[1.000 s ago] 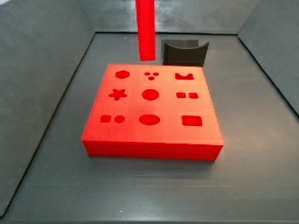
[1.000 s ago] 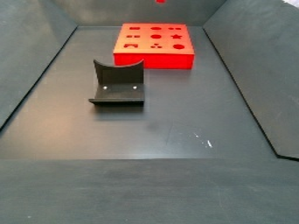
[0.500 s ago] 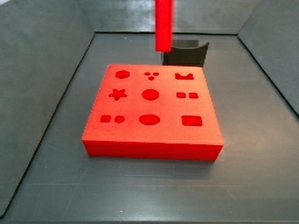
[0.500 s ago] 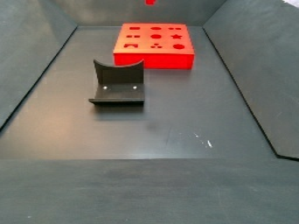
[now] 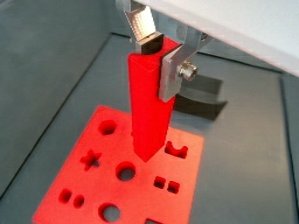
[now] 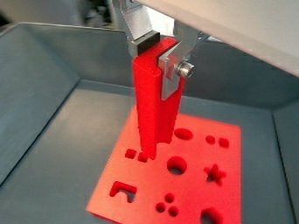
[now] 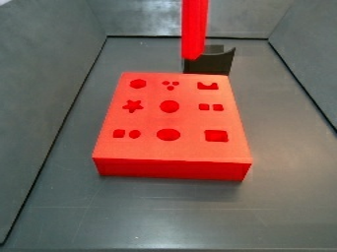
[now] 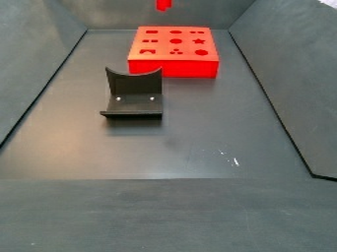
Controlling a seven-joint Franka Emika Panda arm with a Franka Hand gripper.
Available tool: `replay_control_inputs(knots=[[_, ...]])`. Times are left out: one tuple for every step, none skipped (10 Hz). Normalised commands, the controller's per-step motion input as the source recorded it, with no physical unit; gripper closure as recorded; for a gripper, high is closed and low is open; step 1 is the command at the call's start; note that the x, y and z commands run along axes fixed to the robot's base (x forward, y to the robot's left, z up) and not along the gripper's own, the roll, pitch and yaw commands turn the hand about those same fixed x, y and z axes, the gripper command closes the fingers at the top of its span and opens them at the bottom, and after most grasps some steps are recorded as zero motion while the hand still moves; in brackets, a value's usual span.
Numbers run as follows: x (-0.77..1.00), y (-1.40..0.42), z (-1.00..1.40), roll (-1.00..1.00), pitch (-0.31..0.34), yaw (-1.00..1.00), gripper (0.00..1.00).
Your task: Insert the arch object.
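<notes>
My gripper (image 5: 158,57) is shut on the top end of the arch object (image 5: 149,105), a long bright-red bar hanging upright; both also show in a wrist view, gripper (image 6: 159,54) and bar (image 6: 155,105). The bar's lower end hovers above the wide red block with shaped holes (image 5: 100,185), apart from it. In a side view the bar (image 7: 195,28) runs out of the top of the frame above the block's (image 7: 171,153) far edge. Only its tip (image 8: 164,4) shows in a side view; the gripper is out of both side views.
The dark fixture with a scooped top (image 7: 211,59) stands just behind the red block (image 8: 175,65), and shows in a side view (image 8: 132,94) on the grey floor. Sloping grey walls ring the floor.
The red bar, held by my gripper, has moved sideways along the block's far edge, to the right in a side view. The block and fixture have not moved.
</notes>
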Motion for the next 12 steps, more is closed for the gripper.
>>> replay_control_inputs(knots=[[0.11, 0.11, -0.43, 0.12, -0.023, -0.85, 1.0], [0.18, 0.08, -0.42, 0.14, 0.0, -0.87, 1.0], [0.23, 0.04, -0.41, 0.13, 0.0, -0.89, 1.0], [0.24, 0.03, -0.4, 0.13, 0.0, -0.91, 1.0], [0.23, 0.03, -0.39, 0.13, 0.0, -0.92, 1.0], [0.23, 0.03, -0.39, 0.13, 0.0, -0.92, 1.0], [0.22, 0.03, -0.38, 0.12, 0.0, -0.93, 1.0], [0.2, 0.02, -0.37, 0.11, 0.0, -0.95, 1.0], [0.18, 0.02, -0.35, 0.1, -0.006, -0.96, 1.0], [0.1, 0.06, -0.22, 0.0, -0.019, -1.0, 1.0], [0.13, 0.07, -0.08, 0.0, -0.033, -0.99, 1.0], [0.13, 0.07, -0.09, 0.0, -0.03, -0.99, 1.0]])
